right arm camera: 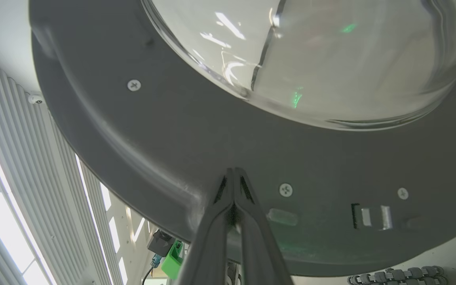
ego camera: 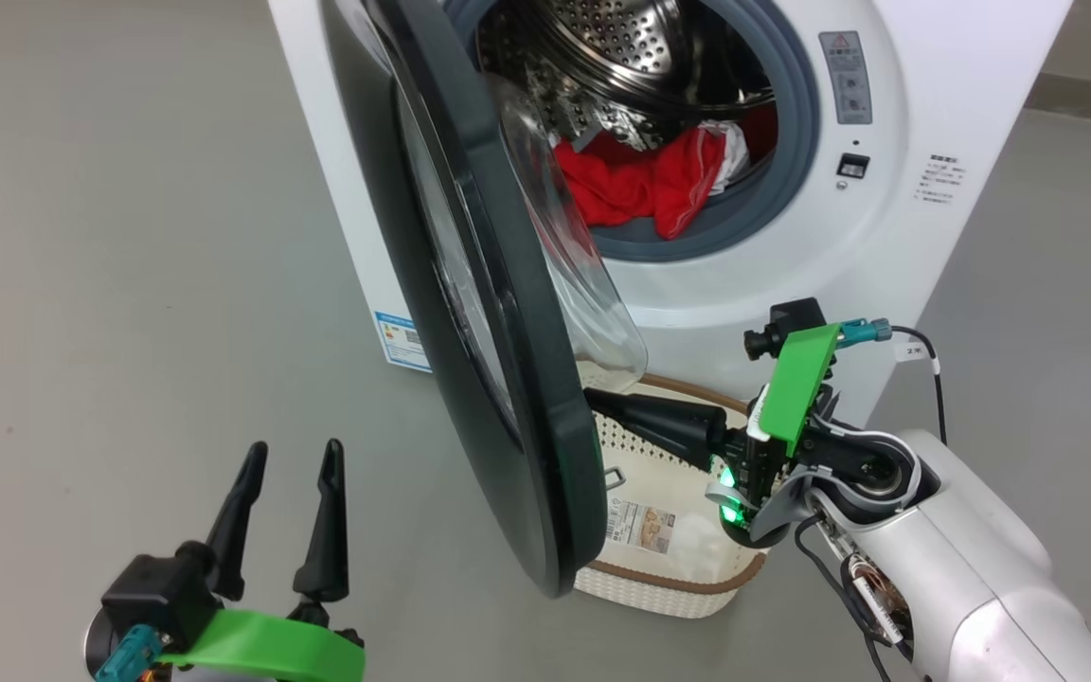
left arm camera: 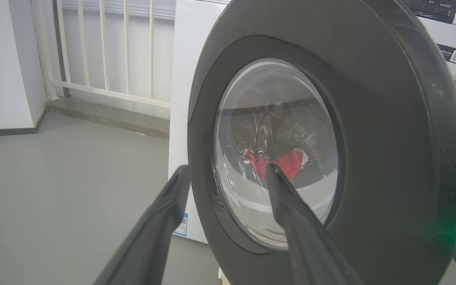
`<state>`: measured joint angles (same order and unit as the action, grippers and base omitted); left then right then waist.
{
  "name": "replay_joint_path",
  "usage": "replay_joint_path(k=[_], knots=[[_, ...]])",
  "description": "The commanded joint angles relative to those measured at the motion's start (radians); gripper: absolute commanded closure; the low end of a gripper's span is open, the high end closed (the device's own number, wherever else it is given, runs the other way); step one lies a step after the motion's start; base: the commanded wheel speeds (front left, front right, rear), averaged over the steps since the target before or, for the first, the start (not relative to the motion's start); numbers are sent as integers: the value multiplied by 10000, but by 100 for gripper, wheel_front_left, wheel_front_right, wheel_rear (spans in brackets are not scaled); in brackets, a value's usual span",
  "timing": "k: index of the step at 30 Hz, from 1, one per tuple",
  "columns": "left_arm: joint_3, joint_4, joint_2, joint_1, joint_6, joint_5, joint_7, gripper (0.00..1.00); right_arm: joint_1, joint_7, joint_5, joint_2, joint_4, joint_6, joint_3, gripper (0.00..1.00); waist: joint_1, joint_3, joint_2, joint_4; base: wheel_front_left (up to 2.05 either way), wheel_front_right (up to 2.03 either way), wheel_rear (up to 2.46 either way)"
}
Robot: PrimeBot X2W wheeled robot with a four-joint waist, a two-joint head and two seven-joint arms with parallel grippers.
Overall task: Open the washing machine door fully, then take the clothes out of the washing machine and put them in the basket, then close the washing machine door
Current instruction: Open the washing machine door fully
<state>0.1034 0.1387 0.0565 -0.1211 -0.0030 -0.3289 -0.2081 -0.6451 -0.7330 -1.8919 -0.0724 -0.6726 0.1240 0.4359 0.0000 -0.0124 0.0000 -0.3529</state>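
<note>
The large round black-rimmed washing machine door [ego camera: 527, 379], with a bulging clear glass bowl at its centre, is standing partway open. It is swung out from the big white front-loading washing machine [ego camera: 792, 265] so that the head view is catching it almost edge-on, running from twelve o'clock down toward six.

The first step is under way but, by my reading, unfinished: the door is not yet lying fully back. At four o'clock the right gripper [ego camera: 602, 403] is reaching in with its two dark fingers pinched together on nothing. Their tips appear to be pressing on the door's inner face just below the glass.

At seven o'clock the left gripper [ego camera: 295, 455] is hovering over the grey floor, fingers spread wide and empty, well apart from the door.

The bright red clothes [ego camera: 631, 185] with white trim are lying in the steel drum at one o'clock, untouched. The cream-white perforated basket [ego camera: 669, 592] with its brown rim is sitting on the floor at five o'clock, just below the door's lower edge, holding no garment — so unloading and closing are both remaining.
</note>
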Motion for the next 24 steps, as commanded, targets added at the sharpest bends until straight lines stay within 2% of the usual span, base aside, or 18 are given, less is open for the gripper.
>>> replay_joint_path(k=[1, 24], knots=[[-279, -314, 202, -94, 70, -89, 41, 0, 3, 49, -106, 221, 313, 67, 169, 100, 0, 125, 0, -164, 0, 0, 0], [-198, -605, 394, 119, 196, -271, 232, 0, 43, 435, -497, 221, 204, 67, 1054, 100, 0, 396, 0, -1498, 0, 0, 0]])
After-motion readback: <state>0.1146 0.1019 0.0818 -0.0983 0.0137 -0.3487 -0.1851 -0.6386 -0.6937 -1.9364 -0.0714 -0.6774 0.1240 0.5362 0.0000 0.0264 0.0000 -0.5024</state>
